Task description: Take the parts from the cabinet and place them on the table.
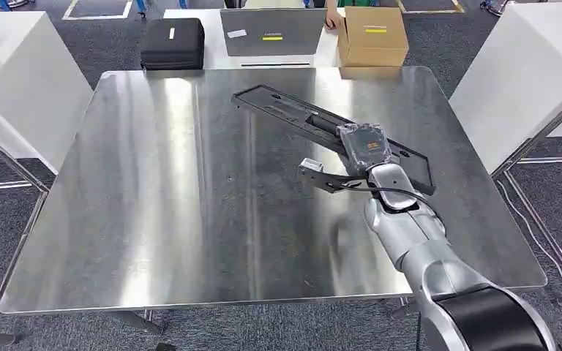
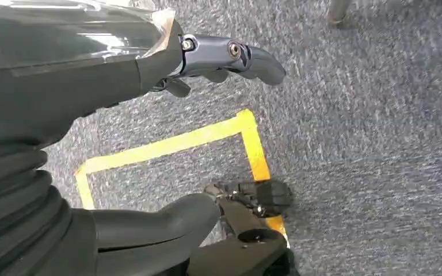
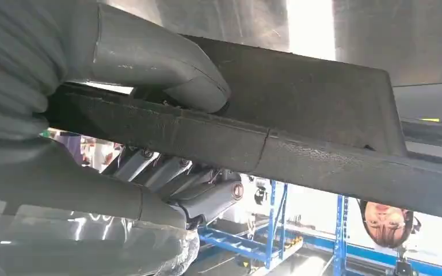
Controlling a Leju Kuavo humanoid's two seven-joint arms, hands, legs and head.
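A black case and cardboard box sit beyond the table.

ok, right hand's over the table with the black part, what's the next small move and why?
Probably lower a little and let go. The right hand grips the long black part, thumb over its edge and fingers on the opposite side. The part already stretches across the steel table, but whether it lies flat can't be told. The left hand hangs open over the carpet, so it isn't helping.

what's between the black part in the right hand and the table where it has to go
Nothing visible. The right hand grips the long black part over the steel table, and the tabletop around it is bare metal. Whether the part already touches the surface is unclear.
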